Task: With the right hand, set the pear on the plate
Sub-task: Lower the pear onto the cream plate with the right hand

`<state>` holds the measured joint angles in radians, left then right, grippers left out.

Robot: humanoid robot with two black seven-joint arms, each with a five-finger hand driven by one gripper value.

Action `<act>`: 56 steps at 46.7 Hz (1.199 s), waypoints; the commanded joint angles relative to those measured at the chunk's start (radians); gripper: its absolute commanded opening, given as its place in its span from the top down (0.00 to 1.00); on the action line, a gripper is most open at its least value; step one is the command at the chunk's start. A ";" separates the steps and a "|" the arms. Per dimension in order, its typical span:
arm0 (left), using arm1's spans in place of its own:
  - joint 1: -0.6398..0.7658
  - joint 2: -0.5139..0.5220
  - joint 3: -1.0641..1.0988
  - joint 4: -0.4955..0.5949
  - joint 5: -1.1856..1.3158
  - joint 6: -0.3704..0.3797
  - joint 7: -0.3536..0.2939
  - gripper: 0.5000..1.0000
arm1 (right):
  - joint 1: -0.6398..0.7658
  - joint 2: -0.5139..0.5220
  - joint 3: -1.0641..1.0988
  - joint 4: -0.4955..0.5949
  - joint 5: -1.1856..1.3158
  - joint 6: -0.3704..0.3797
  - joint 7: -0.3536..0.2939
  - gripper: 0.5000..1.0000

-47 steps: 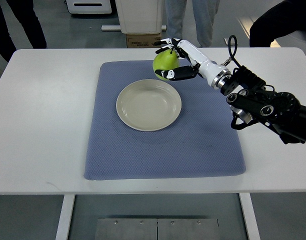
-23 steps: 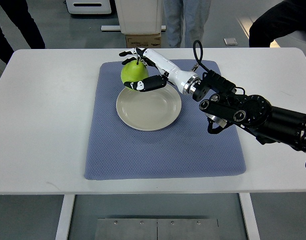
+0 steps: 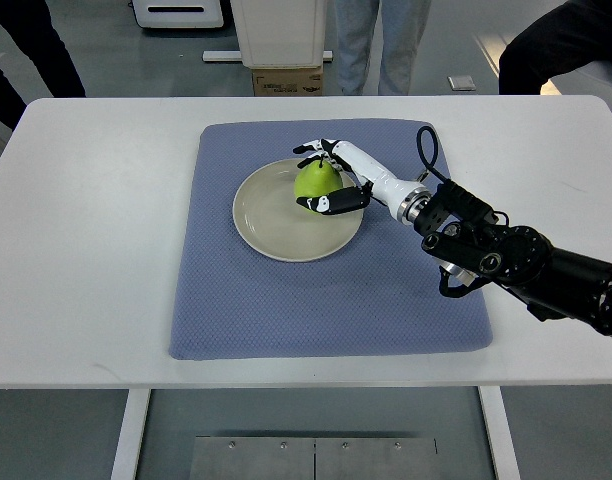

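Holding: the right hand, white with black fingertips, has its fingers curled round the green round pear, thumb on the near side, other fingers over the far side.
Pear: over the right part of the round beige shallow plate; whether it rests on the plate or sits just above it, I cannot tell.
Plate: on the blue textured mat, toward its far half.
Mat: spread on the white table.
Right arm: black, entering from the right edge.
People: legs beyond the table's far edge.
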<state>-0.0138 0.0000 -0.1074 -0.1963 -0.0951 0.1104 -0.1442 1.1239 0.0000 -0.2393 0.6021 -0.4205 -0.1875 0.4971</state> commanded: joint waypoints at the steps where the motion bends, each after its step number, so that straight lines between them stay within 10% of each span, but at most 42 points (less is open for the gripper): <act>1: 0.000 0.000 0.000 0.000 0.000 0.000 0.000 0.00 | -0.007 0.000 0.000 0.001 0.000 0.000 -0.002 1.00; 39: 0.000 0.000 0.000 0.000 0.000 0.000 0.000 0.00 | -0.032 0.000 0.003 0.007 0.002 -0.004 -0.025 1.00; 41: 0.000 0.000 0.000 0.000 0.000 0.000 0.000 0.00 | -0.033 0.000 0.011 0.007 0.003 -0.013 -0.020 0.02; 56: 0.000 0.000 0.000 0.000 0.000 0.000 0.000 0.00 | -0.044 0.000 0.018 0.024 0.005 -0.039 0.001 0.00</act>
<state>-0.0138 0.0000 -0.1074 -0.1964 -0.0951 0.1105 -0.1442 1.0798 0.0000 -0.2198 0.6259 -0.4156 -0.2256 0.4983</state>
